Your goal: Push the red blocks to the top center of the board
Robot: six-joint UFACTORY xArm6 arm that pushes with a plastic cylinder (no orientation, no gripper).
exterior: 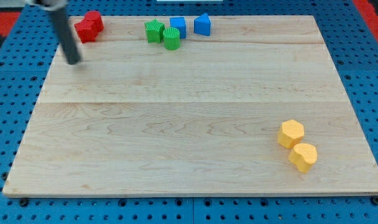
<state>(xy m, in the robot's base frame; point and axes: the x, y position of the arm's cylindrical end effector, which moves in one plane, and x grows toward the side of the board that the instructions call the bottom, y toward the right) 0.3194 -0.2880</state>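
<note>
Two red blocks sit touching at the view's top left of the wooden board: one in front, the other just behind it to the right; their shapes are hard to make out. My tip rests on the board below and slightly left of them, a short gap away. The dark rod slants up to the view's top left.
A green star-like block, a green cylinder, a blue cube and a blue triangular block cluster at top centre. A yellow hexagon and a yellow block sit at bottom right.
</note>
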